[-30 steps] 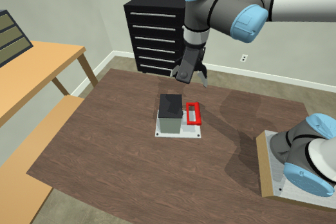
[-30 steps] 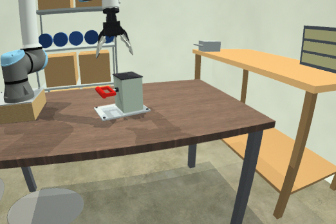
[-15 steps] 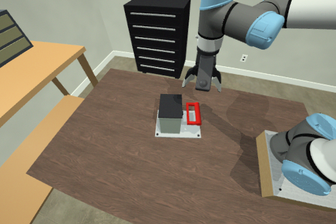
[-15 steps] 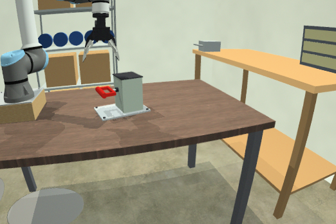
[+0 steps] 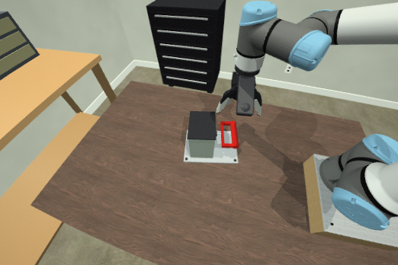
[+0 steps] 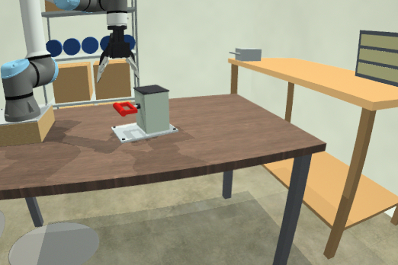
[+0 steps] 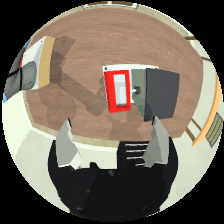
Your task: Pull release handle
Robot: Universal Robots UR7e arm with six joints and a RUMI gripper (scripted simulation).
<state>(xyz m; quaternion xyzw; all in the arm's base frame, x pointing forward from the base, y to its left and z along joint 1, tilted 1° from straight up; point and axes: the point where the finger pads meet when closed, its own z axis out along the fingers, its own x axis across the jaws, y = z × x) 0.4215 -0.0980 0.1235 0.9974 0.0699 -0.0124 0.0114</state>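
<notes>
The red release handle (image 5: 232,134) is a rectangular loop sticking out of the side of a grey box with a black top (image 5: 202,135), which stands on a light baseplate (image 5: 214,155) on the brown table. The handle sits close to the box. It also shows in the exterior view (image 6: 125,109) and in the wrist view (image 7: 118,91). My gripper (image 5: 240,110) hangs in the air above the handle, pointing down, open and empty. It shows in the exterior view (image 6: 116,68) well above the handle, and its two fingers frame the wrist view (image 7: 111,145).
The arm's base stands on a wooden block (image 5: 352,199) at the table's right side. A black drawer cabinet (image 5: 187,40) stands behind the table. An orange workbench (image 6: 324,81) is beside it, and shelves with boxes (image 6: 88,77) stand behind the arm.
</notes>
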